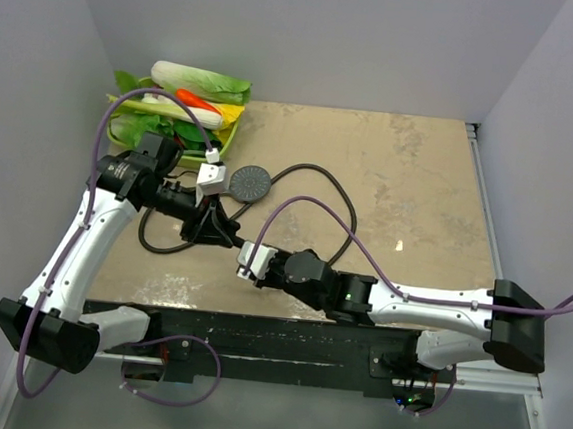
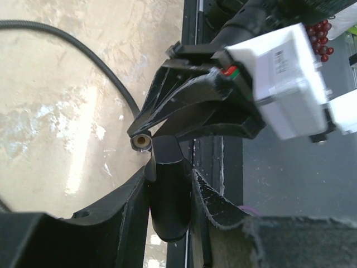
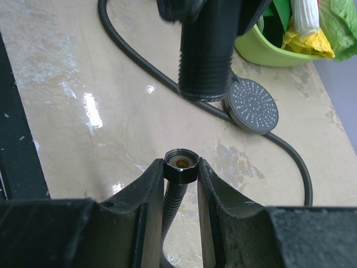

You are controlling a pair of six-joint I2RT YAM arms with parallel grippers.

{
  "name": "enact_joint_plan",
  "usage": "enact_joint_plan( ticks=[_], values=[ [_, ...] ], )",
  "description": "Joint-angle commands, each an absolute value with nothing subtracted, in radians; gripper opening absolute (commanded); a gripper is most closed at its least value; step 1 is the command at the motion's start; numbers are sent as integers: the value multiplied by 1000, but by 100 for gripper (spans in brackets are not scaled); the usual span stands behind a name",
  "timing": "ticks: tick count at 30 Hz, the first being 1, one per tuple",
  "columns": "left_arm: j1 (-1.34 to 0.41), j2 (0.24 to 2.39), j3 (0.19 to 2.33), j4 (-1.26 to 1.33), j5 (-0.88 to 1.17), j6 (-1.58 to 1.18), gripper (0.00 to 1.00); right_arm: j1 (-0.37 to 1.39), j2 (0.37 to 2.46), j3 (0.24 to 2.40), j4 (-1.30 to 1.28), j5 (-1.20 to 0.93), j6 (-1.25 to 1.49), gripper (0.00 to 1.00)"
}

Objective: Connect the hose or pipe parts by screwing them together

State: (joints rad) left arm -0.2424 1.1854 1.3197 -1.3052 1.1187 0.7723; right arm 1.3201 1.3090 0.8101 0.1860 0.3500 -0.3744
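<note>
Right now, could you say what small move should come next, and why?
Probably ease the right tool forward and slightly sideways: its hose nut faces the threaded end of the short black part, held by the left tool, but a gap separates them and they look slightly offset.

Dotted grey shower head (image 3: 252, 106), black hose (image 3: 174, 206)

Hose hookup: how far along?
Done: left end effector holds a short black threaded part; right end effector holds the end nut of the thin dark flexible hose. In hand: nut faces threaded end, gap between. Left: mating, screwing.
</note>
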Motion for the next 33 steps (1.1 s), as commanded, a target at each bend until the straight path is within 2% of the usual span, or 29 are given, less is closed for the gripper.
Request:
enact_joint_plan(
  ticks=[1,12,33],
  values=[
    [-241,1187,1301,-1315,1146,788,0,1353,1249,859,221,360,-413,0],
    [-241,1204,1256,-1313,1166,804,0,1416,1270,925,195,365,-454,0],
    [-244,1166,1269,-1316,1164,790,0,1420,1309,942,182,380,-494,0]
  ],
)
